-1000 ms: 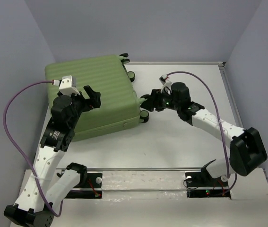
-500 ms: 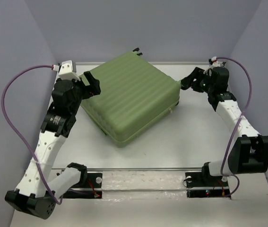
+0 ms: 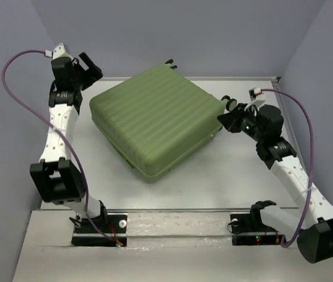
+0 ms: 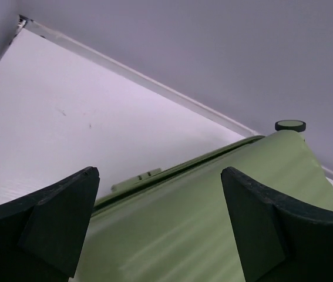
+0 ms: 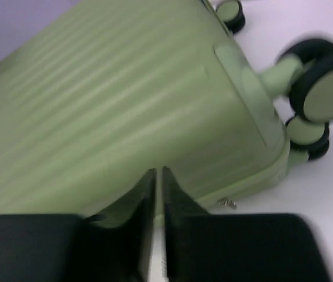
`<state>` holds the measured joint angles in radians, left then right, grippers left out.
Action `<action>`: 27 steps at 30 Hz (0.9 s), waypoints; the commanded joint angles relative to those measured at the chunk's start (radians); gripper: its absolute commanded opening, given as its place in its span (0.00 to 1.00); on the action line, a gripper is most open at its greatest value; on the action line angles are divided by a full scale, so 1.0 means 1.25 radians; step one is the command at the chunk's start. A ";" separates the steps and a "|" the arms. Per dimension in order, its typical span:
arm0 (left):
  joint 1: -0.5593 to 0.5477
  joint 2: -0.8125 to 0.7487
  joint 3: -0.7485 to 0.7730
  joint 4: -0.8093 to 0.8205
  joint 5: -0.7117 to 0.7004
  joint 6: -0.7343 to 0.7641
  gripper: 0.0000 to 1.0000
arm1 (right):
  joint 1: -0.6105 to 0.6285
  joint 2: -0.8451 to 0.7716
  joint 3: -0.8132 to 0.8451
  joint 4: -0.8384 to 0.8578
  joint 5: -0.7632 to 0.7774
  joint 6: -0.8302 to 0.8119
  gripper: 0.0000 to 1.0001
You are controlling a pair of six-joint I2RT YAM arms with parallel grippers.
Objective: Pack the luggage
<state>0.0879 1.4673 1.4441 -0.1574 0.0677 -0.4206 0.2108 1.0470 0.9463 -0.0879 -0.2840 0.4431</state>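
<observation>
The white tabletop (image 3: 225,176) carries the luggage (image 3: 154,120), a pale green ribbed suitcase lying flat and closed, turned cornerwise so one corner points near and another far. It fills the middle of the tabletop, a little to the left.

The left hand (image 3: 91,66) is raised at the far left corner, just beyond the case's left corner and apart from it. Its fingers are spread wide; in the left wrist view the green shell (image 4: 213,223) lies below and between them, untouched.

The right hand (image 3: 225,120) sits right at the case's right corner, beside the wheels there. In the right wrist view its fingers (image 5: 145,200) are pressed almost together, with only a thin slit between, and point at the shell's edge (image 5: 113,100). Whether they touch it I cannot tell.

Black wheels (image 5: 322,76) stick out to the right of that corner. A small metal zipper pull (image 5: 228,203) hangs at the seam just right of the fingers.
</observation>
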 commanded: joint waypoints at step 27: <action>0.016 0.321 -0.104 0.317 0.291 -0.170 0.99 | 0.077 0.312 -0.020 0.261 -0.022 0.058 0.07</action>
<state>0.1665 1.9862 1.4693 0.0868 0.3580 -0.5667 0.2890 1.3853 0.8215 0.0799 -0.2733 0.5140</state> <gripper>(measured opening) 0.989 0.070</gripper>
